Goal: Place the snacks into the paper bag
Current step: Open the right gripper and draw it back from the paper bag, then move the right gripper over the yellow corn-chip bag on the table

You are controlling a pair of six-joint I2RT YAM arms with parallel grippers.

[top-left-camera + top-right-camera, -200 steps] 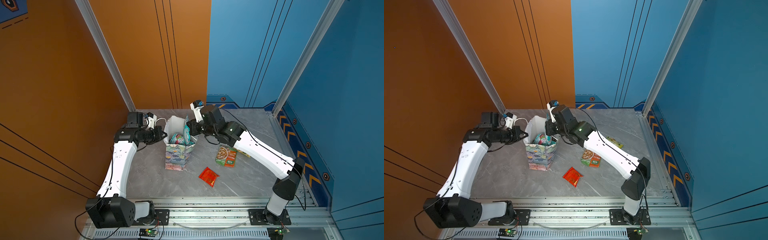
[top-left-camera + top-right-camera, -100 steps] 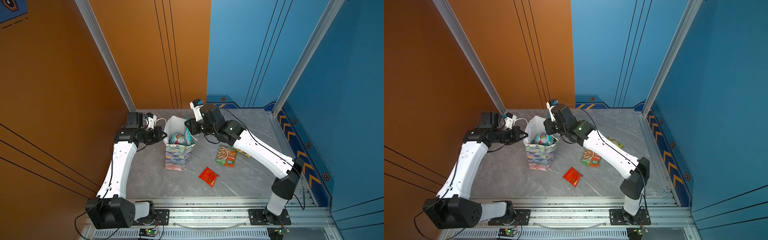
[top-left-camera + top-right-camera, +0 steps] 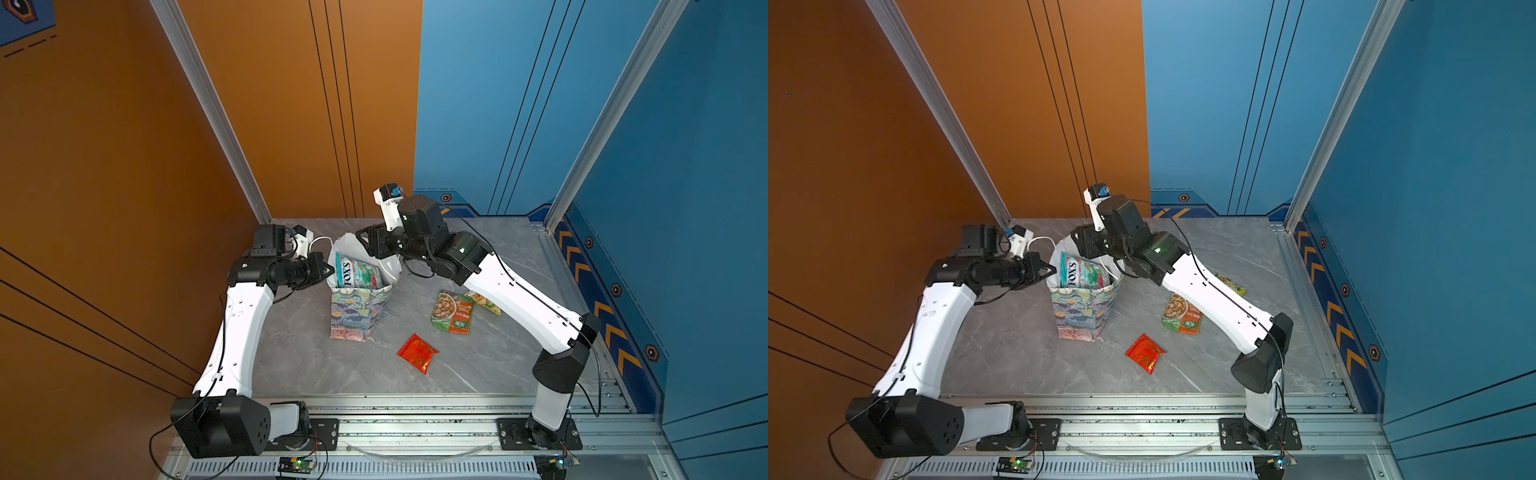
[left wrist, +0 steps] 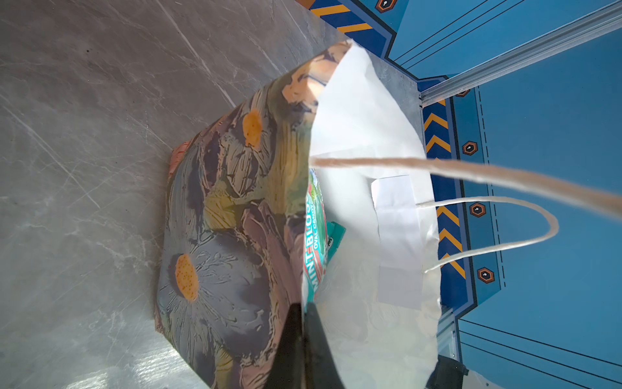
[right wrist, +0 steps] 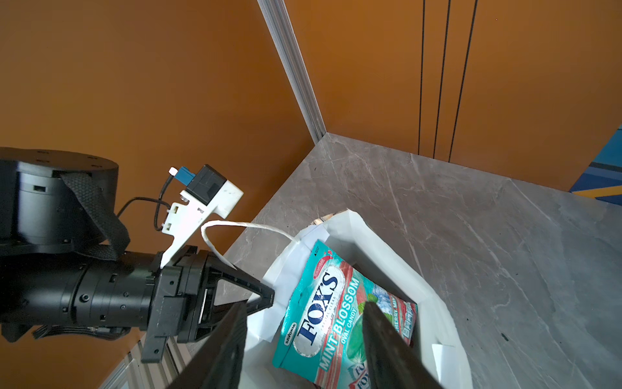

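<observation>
Step in hand, as I read it: dropping 1 snack into the paper bag [image 3: 357, 309], w/ the right arm about due to pull out. The bag stands upright on the tabletop [image 3: 311, 365], mouth up, long axis vertical. The left gripper [image 4: 302, 310] is clamped on the bag's rim, 1 finger outside & 1 inside, holding the mouth open; a cord handle [image 5: 242, 227] loops up close by. The right gripper [image 5: 303, 308] hangs over the mouth w/ jaws apart & grips nothing. The teal FOX'S packet [image 5: 323, 313] sits below it inside the bag, untouched as far as the wrist view shows. That packet leans on end, printed face up. Its long axis slants from a top corner near the rim on the left gripper's side across the bag to a lower end showing by the opposite wall; what else lies under it I can't tell. 3 snacks lie flat on the tabletop: a green-orange packet [image 3: 452, 312] near the right arm, a yellow-green packet [image 3: 484, 302] just beside it & partly hidden by that arm, & a small red packet [image 3: 417, 353] nearer the front, apart from both. Next move prob. calls for lifting the right gripper clear w/o snagging rim or handle, then a low pinch on 1 packet's edge, since they lie thin & glossy; the left gripper's hold on the rim matters throughout.
</observation>
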